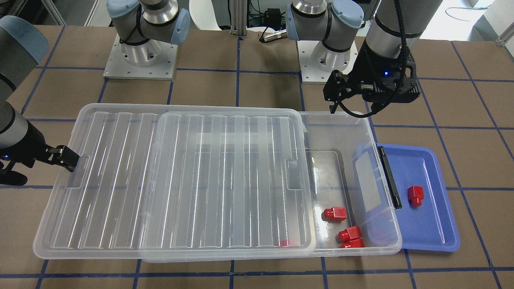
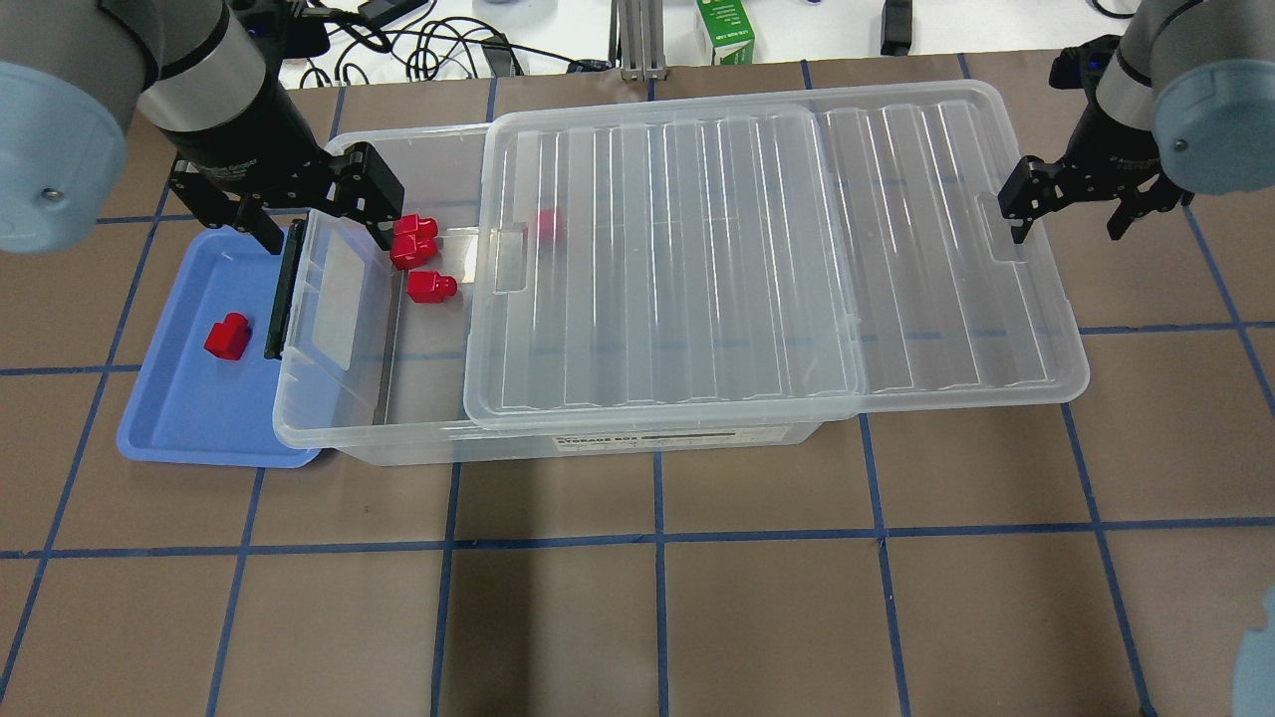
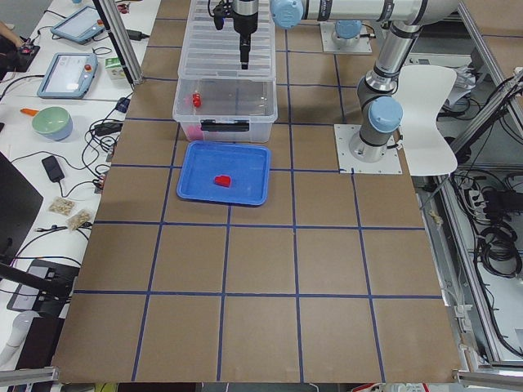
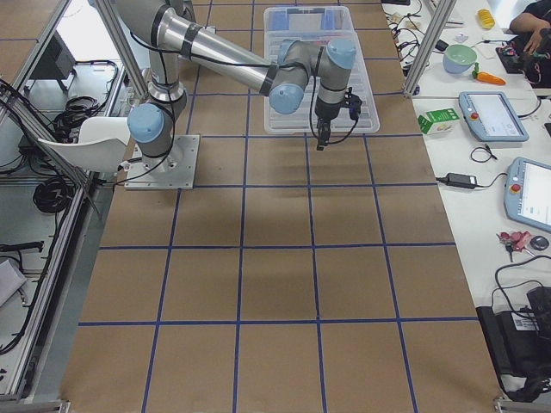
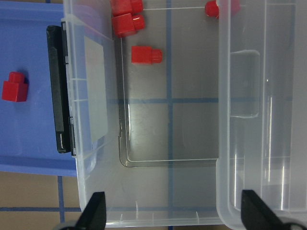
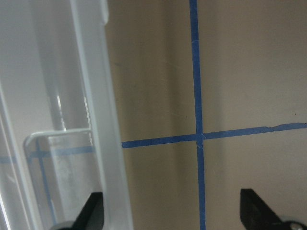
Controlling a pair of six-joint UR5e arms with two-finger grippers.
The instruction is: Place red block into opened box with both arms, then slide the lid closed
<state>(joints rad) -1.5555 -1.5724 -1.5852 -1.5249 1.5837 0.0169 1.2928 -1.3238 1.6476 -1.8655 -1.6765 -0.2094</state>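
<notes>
One red block (image 2: 227,336) lies on the blue tray (image 2: 189,418), outside the box. The clear box (image 2: 558,443) holds several more red blocks (image 2: 431,287) at its uncovered left end, one of them under the lid (image 2: 747,259). The ribbed lid lies slid toward my right, overhanging the box's right end. My left gripper (image 2: 314,214) hangs open and empty above the uncovered end, near the black bar (image 2: 284,289). My right gripper (image 2: 1071,214) stands open at the lid's right short edge, near its notch, with the edge (image 6: 110,143) between its fingers.
The blue tray sits partly tucked under the box's left end. A green carton (image 2: 727,30) and cables lie beyond the table's far edge. Both arm bases (image 1: 140,60) stand behind the box.
</notes>
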